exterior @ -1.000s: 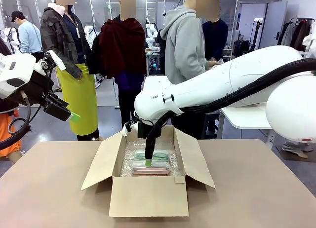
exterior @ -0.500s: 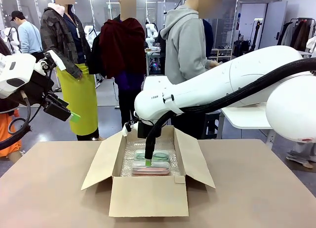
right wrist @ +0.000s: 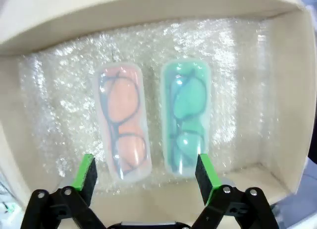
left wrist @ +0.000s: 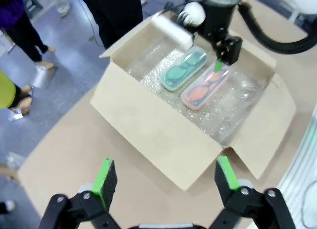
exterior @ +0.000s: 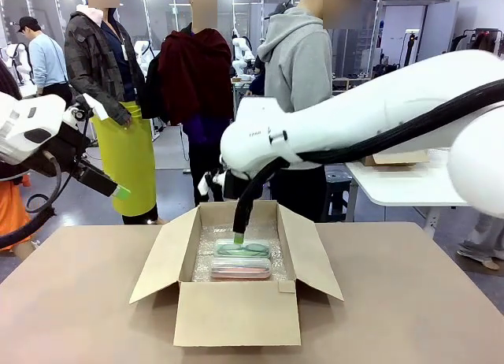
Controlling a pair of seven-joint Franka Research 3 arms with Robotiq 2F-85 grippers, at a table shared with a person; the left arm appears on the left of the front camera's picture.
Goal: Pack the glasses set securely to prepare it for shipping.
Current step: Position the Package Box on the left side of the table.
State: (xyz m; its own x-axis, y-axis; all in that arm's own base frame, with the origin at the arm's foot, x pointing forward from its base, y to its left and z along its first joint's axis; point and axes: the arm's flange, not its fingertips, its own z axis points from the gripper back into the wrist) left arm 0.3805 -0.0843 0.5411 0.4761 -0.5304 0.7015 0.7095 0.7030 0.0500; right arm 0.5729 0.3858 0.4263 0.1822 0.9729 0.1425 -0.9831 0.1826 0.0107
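Note:
The glasses set lies side by side on bubble wrap inside an open cardboard box. The mint-green case and the pinkish case both show spectacles through their lids. My right gripper hangs open just above the two cases with nothing between its fingers; in the front view it dips into the box over the mint-green case and pinkish case. My left gripper is raised at the far left, open and empty. From there it looks down on the box.
All the box flaps stand open, spreading left, right and forward on the brown table. A person in a grey hoodie stands at the far side behind the box. Other people stand farther back left.
My right arm has lifted a little, its gripper still open over the cases. My left arm has shifted slightly. The person in grey stands in about the same place.

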